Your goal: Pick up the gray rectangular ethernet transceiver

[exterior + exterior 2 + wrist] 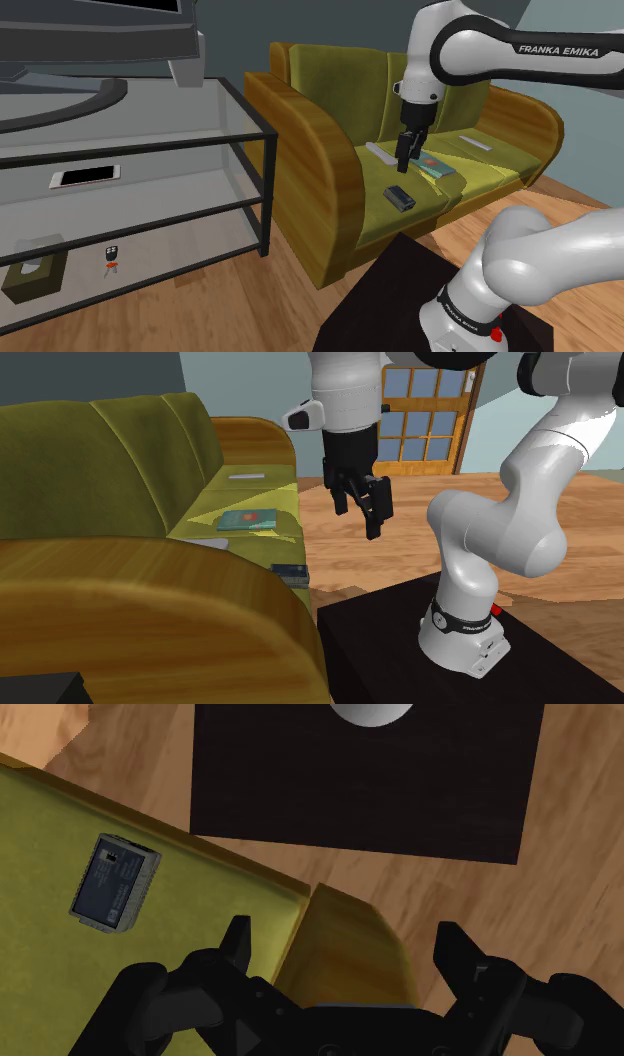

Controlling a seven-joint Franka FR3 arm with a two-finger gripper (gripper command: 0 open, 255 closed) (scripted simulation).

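Observation:
The gray rectangular transceiver [400, 197] lies flat on the olive sofa seat [470, 180] near its front edge; it is also seen as a small dark box [291, 573] beside the wooden armrest. My black gripper [405, 150] hangs well above the seat, open, with nothing between its fingers. In the second exterior view the gripper [365, 502] points down, high over the sofa's front edge. In the wrist view the transceiver [115, 884] lies on the yellow cushion, off to the side of one finger [237, 944], outside the gap of the gripper [345, 949].
A teal book [435, 165] and two flat white items [380, 153] lie on the seat. The sofa's wooden armrest [150, 582] rises beside the transceiver. The black stand [370, 784] sits on the wood floor in front of the sofa. A glass TV table [150, 150] holds a phone [85, 177].

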